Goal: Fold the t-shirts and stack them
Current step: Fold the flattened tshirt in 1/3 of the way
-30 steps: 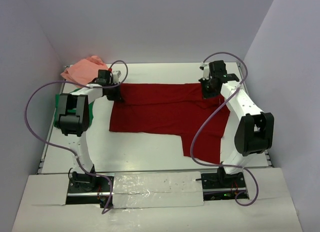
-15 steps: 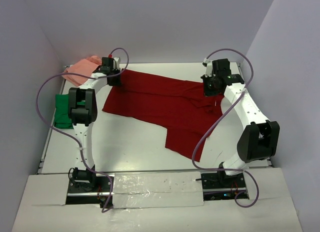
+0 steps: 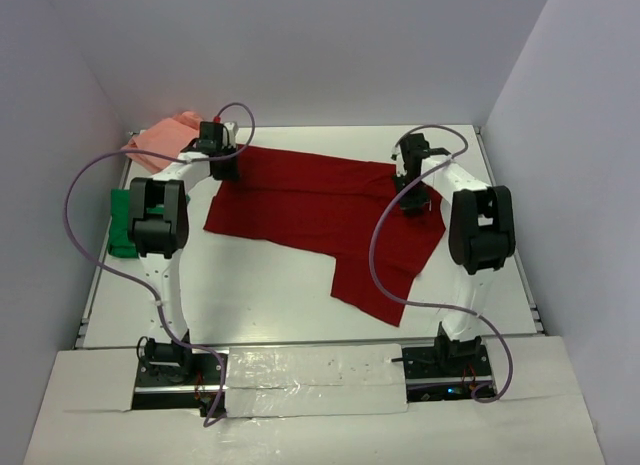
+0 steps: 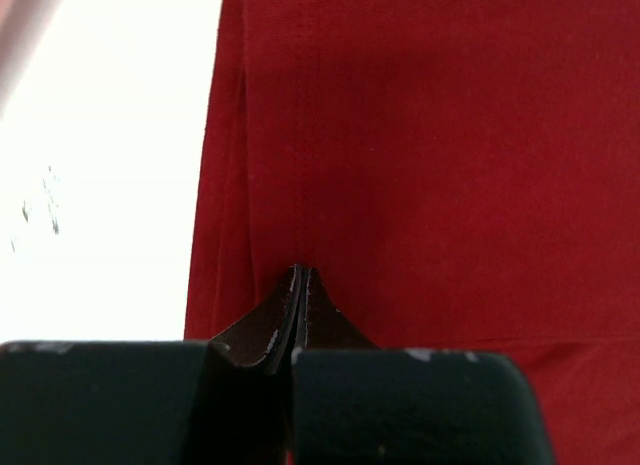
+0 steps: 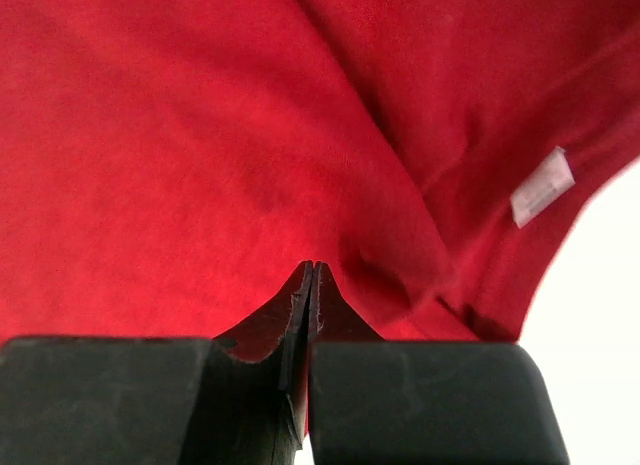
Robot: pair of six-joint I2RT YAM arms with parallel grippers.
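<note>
White desk [image 3: 270, 305] shows open along its near edge. The dark red t-shirt [image 3: 310, 200] lies spread across the far half. The left tool [image 4: 300, 273] and right tool [image 5: 312, 268] are each shut over it, pinching no cloth. The green t-shirt [image 3: 122, 220] and pink t-shirt [image 3: 165, 140] sit at the desk's left edge.

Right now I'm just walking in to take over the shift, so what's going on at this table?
The robot is handling a dark red cloth t-shirt. Its left claw and right claw are each shut over the cloth without gripping it, one toward each end. The shirt lies spread across the white table, skewed and only partly folded. A bright green t-shirt at the left edge and a salmon pink t-shirt in the far left corner are not held, so nothing is stacked yet.
</note>
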